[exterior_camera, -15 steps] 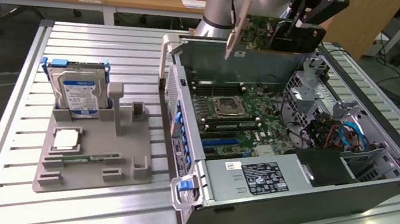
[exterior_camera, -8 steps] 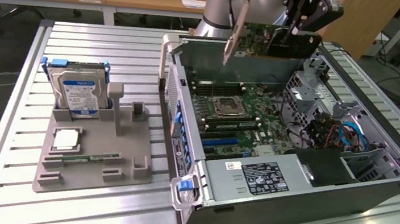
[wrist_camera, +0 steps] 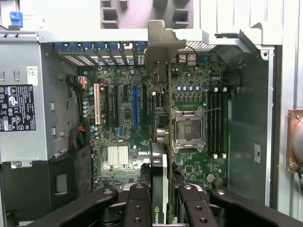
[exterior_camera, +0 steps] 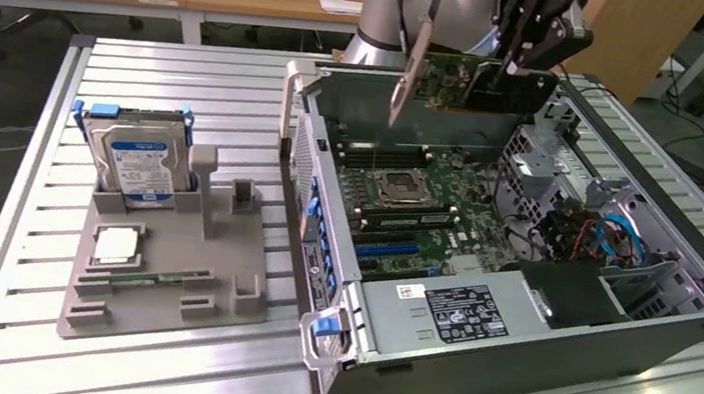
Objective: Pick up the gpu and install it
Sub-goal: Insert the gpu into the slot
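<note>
The gpu, a thin dark card with a silver end bracket, hangs in the air above the open computer case, over its far end. My gripper is shut on the card's upper edge. In the wrist view the gpu shows edge-on between my fingers, its bracket pointing at the case's slot wall. Below it lies the green motherboard with its black, blue and white expansion slots and the processor socket.
A grey holder on the exterior view's left carries a silver hard drive with a blue label, a processor chip and a green memory stick. A power supply fills the case's near corner. Desks stand behind.
</note>
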